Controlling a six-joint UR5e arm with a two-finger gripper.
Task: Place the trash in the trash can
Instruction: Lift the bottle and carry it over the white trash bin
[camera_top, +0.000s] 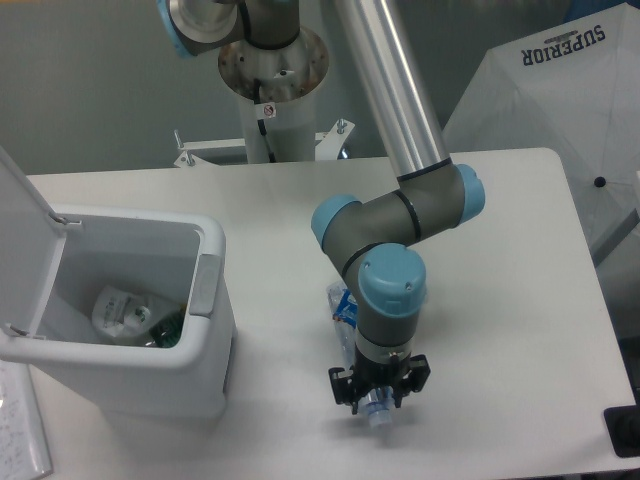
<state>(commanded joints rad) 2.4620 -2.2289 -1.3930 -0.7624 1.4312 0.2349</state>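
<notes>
Gripper fingers clamp the clear bottle (wrapper behind the arm), right of the open trash can

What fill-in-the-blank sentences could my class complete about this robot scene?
1. The trash can stands with its lid ____.
2. The gripper holds a clear plastic ____.
3. The blue wrapper lies on the ____, partly hidden by the arm.
4. Seen by the camera, the trash can is to the ____ of the gripper.

Missing words: open; bottle; table; left

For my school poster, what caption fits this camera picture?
Robot end effector holding a clear plastic bottle over the table, beside an open white trash can.
</notes>
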